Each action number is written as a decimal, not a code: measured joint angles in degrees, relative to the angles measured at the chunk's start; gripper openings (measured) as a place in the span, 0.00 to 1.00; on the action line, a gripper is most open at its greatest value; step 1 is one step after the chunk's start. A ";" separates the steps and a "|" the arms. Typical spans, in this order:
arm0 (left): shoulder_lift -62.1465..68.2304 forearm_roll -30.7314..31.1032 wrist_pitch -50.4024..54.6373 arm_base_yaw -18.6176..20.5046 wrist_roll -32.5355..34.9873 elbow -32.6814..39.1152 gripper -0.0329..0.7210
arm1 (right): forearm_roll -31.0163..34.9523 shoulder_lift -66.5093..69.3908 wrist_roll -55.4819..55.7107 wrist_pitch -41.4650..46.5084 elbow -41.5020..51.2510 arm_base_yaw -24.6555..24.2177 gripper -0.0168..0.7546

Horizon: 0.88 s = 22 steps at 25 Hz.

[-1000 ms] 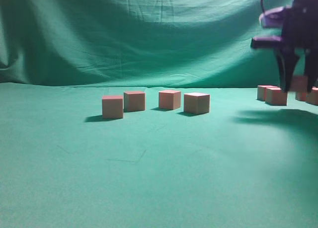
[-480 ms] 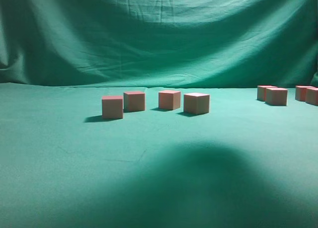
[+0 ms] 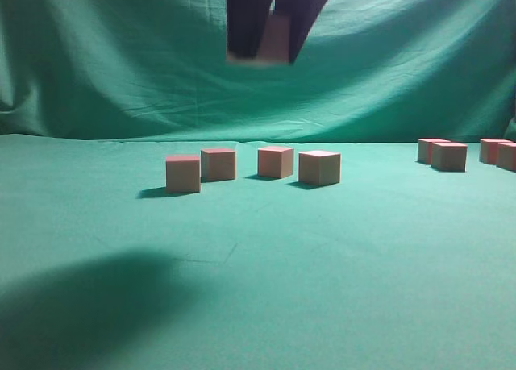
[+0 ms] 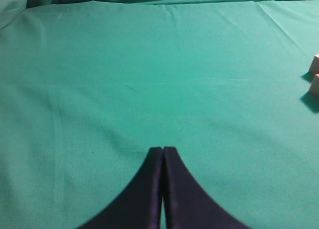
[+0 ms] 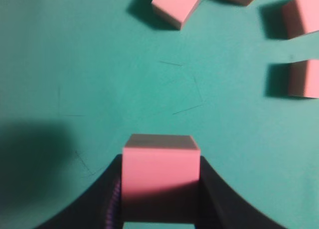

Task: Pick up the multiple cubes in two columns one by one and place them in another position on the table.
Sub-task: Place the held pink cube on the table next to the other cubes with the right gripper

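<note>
Open green table (image 3: 266, 289) lies in front of four cubes (image 3: 276, 161) standing mid-table; four more cubes (image 3: 448, 155) crowd the far right.

no legible text or markings

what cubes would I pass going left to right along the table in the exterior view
Four cubes mid-table: first cube → second cube → third cube → fourth cube. Then a cluster at far right, overlapping, so its order is unclear.
</note>
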 joint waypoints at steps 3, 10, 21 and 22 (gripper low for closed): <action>0.00 0.00 0.00 0.00 0.00 0.00 0.04 | 0.00 4.18 0.00 -0.31 -1.64 0.08 0.38; 0.00 0.00 0.00 0.00 0.00 0.00 0.04 | -0.22 12.89 -3.07 -0.65 -8.04 0.08 0.38; 0.00 0.00 0.00 0.00 0.00 0.00 0.04 | -0.69 22.77 -3.20 -0.41 -16.77 0.08 0.38; 0.00 0.00 0.00 0.00 0.00 0.00 0.04 | -0.81 23.18 -3.09 -0.41 -17.13 0.08 0.38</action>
